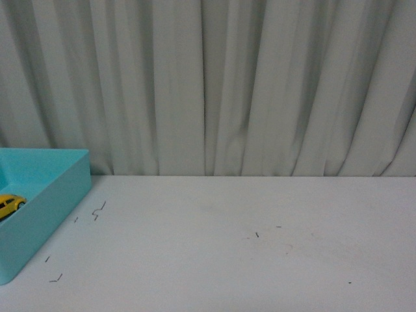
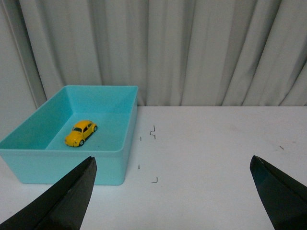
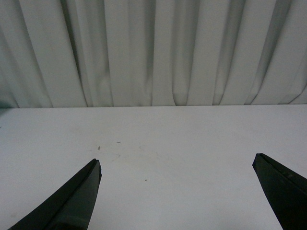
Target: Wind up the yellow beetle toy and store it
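One yellow beetle toy [image 2: 81, 132] stood on its wheels inside the turquoise bin [image 2: 115, 165], on the bin's floor, apart from the walls. The bin sat at the left side of the white table [image 1: 247, 247], before the grey curtain [image 1: 214, 84]. The left gripper [image 2: 172, 196] was wide open and held nothing. The right gripper [image 3: 177, 194] was also wide open over bare table.

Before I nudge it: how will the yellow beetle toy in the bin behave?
The yellow beetle toy sits on four wheels on the teal bin's flat floor, so it will probably roll. Its glossy rounded shell may slip between fingers. It looks rigid and light. Both grippers are open and empty.
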